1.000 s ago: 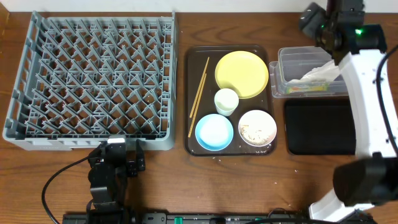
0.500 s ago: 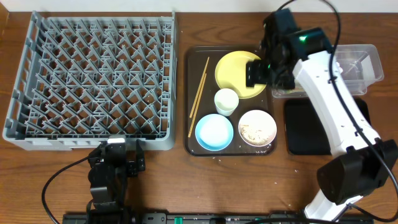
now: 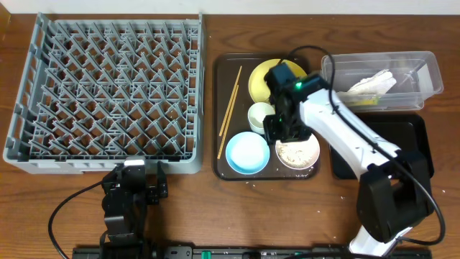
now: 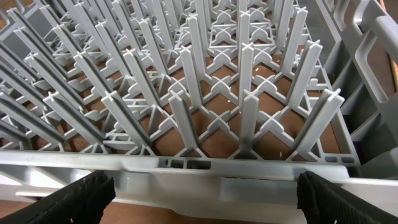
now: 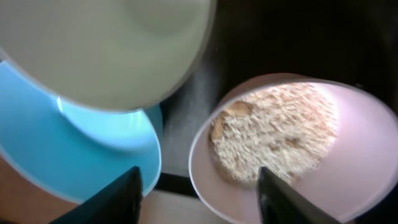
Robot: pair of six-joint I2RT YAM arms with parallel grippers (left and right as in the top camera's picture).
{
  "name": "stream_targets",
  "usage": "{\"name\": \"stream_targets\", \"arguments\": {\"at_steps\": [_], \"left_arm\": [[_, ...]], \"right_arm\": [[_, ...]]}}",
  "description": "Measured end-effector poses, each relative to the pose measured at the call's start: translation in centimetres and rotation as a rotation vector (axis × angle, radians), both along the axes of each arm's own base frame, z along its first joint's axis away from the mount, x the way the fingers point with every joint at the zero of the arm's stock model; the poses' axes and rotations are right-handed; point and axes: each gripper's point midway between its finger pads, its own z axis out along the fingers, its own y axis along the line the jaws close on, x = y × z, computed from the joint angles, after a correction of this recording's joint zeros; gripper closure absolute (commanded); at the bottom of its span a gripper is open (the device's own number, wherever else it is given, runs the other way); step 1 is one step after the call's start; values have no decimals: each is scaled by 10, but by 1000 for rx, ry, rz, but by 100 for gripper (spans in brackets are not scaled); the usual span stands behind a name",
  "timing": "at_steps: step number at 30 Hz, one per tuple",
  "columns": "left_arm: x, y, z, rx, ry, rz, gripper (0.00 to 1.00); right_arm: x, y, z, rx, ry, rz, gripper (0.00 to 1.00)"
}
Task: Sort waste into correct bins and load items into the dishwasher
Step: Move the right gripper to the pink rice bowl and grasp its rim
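My right gripper (image 3: pixel 282 135) hangs low over the brown tray, between the light blue bowl (image 3: pixel 247 152) and the white bowl (image 3: pixel 298 152). In the right wrist view its jaws are open. The white bowl's (image 5: pixel 292 143) left rim lies between the fingers, untouched, and beige crumbs (image 5: pixel 273 130) fill the bowl. Beside it are the blue bowl (image 5: pixel 74 149) and the white cup (image 5: pixel 106 50). The arm hides part of the yellow plate (image 3: pixel 262 75). Chopsticks (image 3: pixel 230 108) lie along the tray's left side. My left gripper (image 4: pixel 208 199) stands open at the grey rack's front wall (image 4: pixel 205 171).
The grey dish rack (image 3: pixel 108 86) fills the left of the table. The clear tub (image 3: pixel 417 72) at the back right holds the white napkin (image 3: pixel 374 83) and the green-yellow wrapper (image 3: pixel 363 101). The black tray (image 3: pixel 406 144) lies in front of the tub. The brown tray (image 3: pixel 219 144) carries the dishes.
My right arm has swung from above the clear tub leftward and forward, down over the brown tray, and its jaws have narrowed. The left arm has not moved.
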Motion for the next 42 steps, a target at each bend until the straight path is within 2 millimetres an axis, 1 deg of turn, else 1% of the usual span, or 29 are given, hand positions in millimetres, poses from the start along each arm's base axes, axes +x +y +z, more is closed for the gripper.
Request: {"name": "stream_targets", "arguments": {"at_steps": [2, 4, 10, 15, 17, 19, 23, 26, 27, 39, 42], "left_arm": [[0, 0, 0, 0, 0, 0, 3], [0, 0, 0, 0, 0, 0, 3], [0, 0, 0, 0, 0, 0, 3], [0, 0, 0, 0, 0, 0, 3], [0, 0, 0, 0, 0, 0, 3], [0, 0, 0, 0, 0, 0, 3], [0, 0, 0, 0, 0, 0, 3], [0, 0, 0, 0, 0, 0, 3], [0, 0, 0, 0, 0, 0, 3], [0, 0, 0, 0, 0, 0, 3], [0, 0, 0, 0, 0, 0, 3]], "right_arm": [[-2, 0, -7, -7, -4, 4, 54], [-2, 0, -11, -17, -12, 3, 56], [-2, -13, -25, -81, -35, -21, 57], [-3, -13, -34, -83, -47, -31, 58], [-5, -14, -37, -85, -45, -31, 60], [-7, -13, -40, -87, -45, -28, 66], [-12, -5, -41, -89, -46, -7, 85], [-15, 0, -41, -88, -47, 6, 96], [-15, 0, -41, -88, -47, 7, 99], [-17, -4, -41, -114, -43, 3, 99], [-21, -6, -37, -116, -35, 3, 99]]}}
